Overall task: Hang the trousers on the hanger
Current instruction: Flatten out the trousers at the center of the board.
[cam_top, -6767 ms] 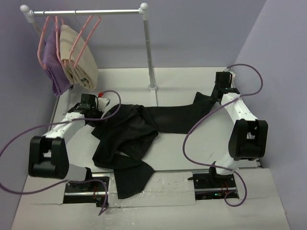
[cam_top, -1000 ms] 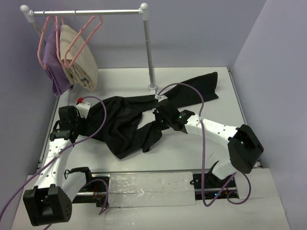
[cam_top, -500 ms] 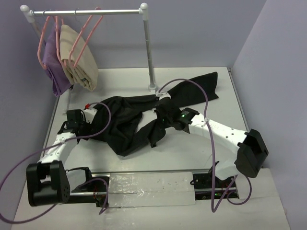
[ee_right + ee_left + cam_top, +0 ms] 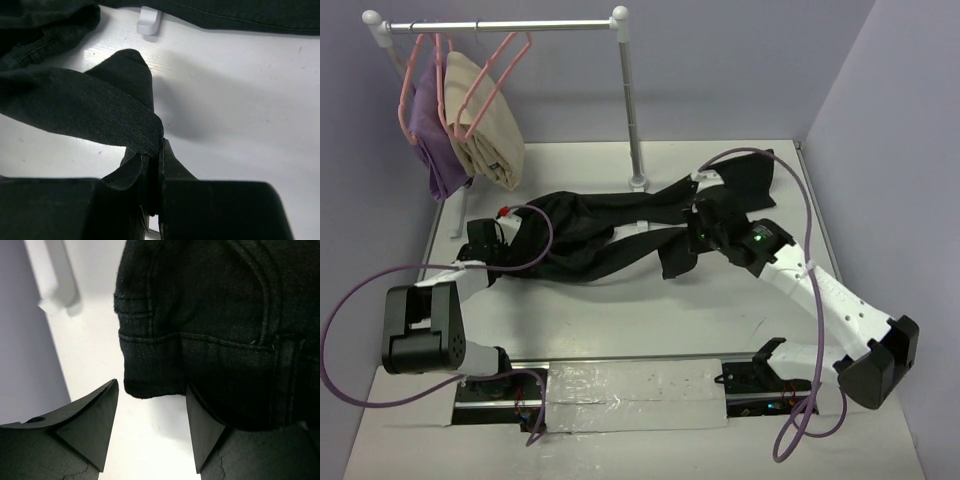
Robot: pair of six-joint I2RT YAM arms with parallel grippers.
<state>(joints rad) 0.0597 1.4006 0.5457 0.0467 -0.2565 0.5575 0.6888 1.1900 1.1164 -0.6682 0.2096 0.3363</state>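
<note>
The black trousers (image 4: 590, 240) lie stretched across the table from left to right. My right gripper (image 4: 698, 232) is shut on a fold of one leg, and the leg end droops below it. The right wrist view shows this cloth (image 4: 75, 107) pinched at the tips of the gripper (image 4: 160, 145). My left gripper (image 4: 500, 250) sits at the trousers' left end. Seen from the left wrist, it (image 4: 151, 386) is open, and the waistband corner (image 4: 200, 315) lies just ahead of its fingertips (image 4: 112, 390), not between them. An empty pink hanger (image 4: 503, 68) hangs on the rail.
A metal rail rack (image 4: 630, 110) stands at the back, its foot (image 4: 149, 22) close to the trousers. A purple garment (image 4: 425, 130) and a beige one (image 4: 485, 130) hang on other pink hangers at its left end. Purple cables loop over both arms.
My right gripper has carried the leg up and to the right, pulling the bunched trousers out long. The left arm has drawn back toward the left end of the cloth.
</note>
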